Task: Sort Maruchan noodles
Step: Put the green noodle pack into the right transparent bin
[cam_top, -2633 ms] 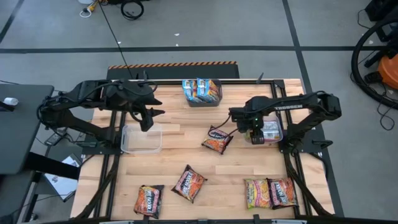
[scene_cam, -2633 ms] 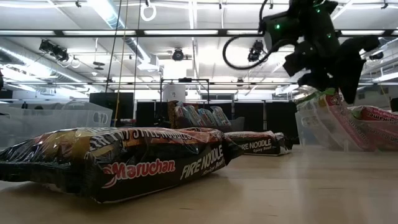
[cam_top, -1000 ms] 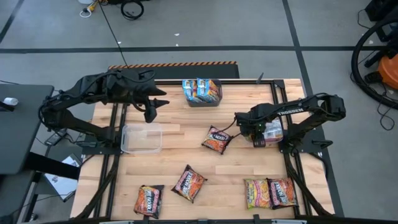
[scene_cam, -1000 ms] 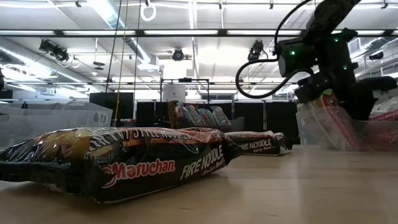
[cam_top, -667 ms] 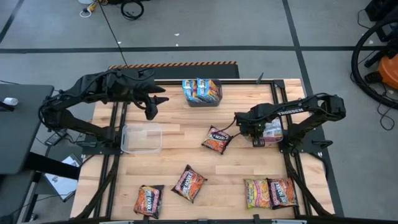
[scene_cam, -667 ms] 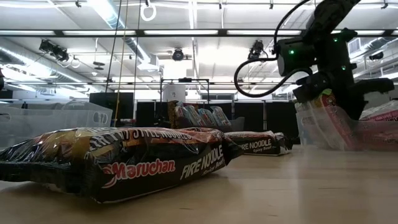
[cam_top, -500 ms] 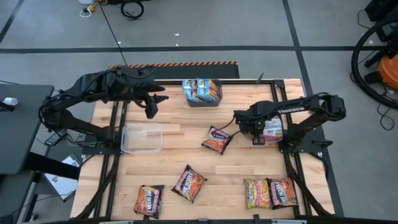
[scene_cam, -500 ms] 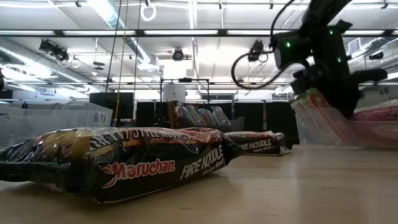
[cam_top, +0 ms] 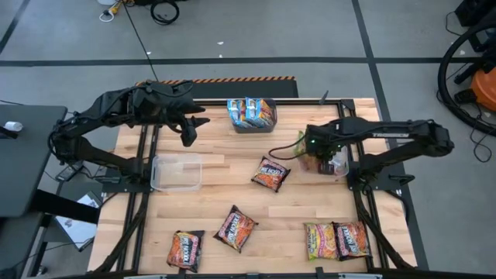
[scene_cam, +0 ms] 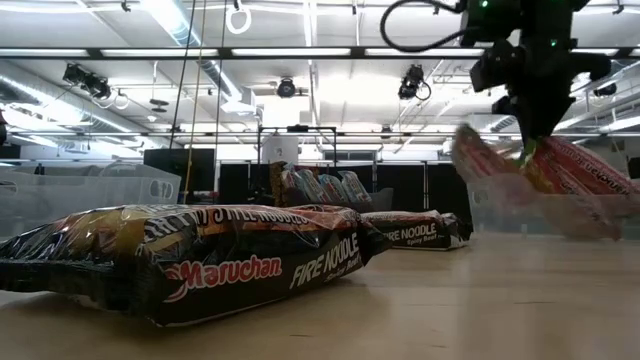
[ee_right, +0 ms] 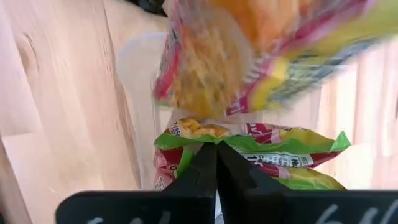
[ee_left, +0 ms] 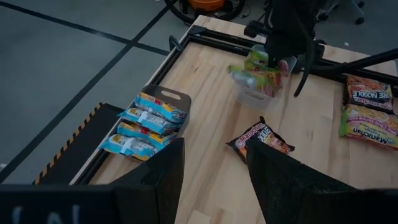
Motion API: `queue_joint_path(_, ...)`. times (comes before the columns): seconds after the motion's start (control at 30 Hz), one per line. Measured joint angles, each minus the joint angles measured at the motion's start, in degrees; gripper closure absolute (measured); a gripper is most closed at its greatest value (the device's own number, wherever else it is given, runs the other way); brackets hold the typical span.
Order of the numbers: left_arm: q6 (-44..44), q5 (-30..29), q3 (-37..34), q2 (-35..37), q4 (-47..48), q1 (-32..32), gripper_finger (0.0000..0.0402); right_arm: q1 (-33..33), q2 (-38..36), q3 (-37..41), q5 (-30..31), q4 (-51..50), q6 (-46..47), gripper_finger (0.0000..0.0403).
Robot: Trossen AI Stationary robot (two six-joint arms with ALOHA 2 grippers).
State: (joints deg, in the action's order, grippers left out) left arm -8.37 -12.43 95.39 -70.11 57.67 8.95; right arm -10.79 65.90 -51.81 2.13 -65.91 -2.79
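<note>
While my right gripper (ee_right: 216, 163) hangs above the clear tub (cam_top: 335, 165) at the right side of the table (cam_top: 225, 198), its fingers are pressed together on the crimped top edge of a green-labelled noodle packet (ee_right: 267, 158). That packet is glossy plastic, green and red at the seam with orange-yellow below; a second packet (ee_right: 249, 56) just beyond it is blurred, so I cannot read it.

My left gripper (ee_left: 214, 171) waits over the far left part of the table with its fingers spread and nothing between them.

Blue-labelled packets (cam_top: 250, 111) stand on edge, side by side, in the dark grey bin (cam_top: 253, 124) at the far edge. A dark-labelled packet (cam_top: 271, 173) lies flat near the middle, between the two tubs. Along the near edge lie two more dark ones (cam_top: 186, 249) (cam_top: 235, 227) and, to the right, a green one (cam_top: 319, 240) touching a red-trimmed one (cam_top: 352, 239). The other clear tub (cam_top: 177, 172) sits on the left.

Low across the table, the nearest black packet (scene_cam: 190, 265) reads "Maruchan" in red and "FIRE NOODLE" in white; another behind it (scene_cam: 415, 230) also shows "FIRE NOODLE".
</note>
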Motion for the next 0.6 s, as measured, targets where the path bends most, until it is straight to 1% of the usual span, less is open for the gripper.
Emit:
queue_joint_path(0.17,-1.73,0.05,-0.43,-0.14,-0.49,0.0,0.0224,0.03,-3.34,0.53,0.0,-0.12,1.54,0.0397)
queue_joint_path(0.27,-3.08,0.24,-1.46,-1.38,-0.94,0.0,0.0224,0.47,-5.64,1.1,0.46,0.94,2.28,0.0398)
queue_joint_path(0.43,-3.31,0.26,-2.1,-4.58,-2.72,-0.22,0.0224,2.32,-9.25,1.2,4.37,4.12,4.11,0.0398)
queue_joint_path(0.53,-3.27,0.26,-2.1,-6.82,-6.01,-0.22,0.0224,3.57,-10.96,1.36,6.69,5.2,5.41,0.0398)
queue_joint_path(0.6,-3.19,1.2,-2.12,-8.54,-9.22,-0.22,0.0224,4.55,-12.28,2.85,7.94,7.18,6.7,0.0398)
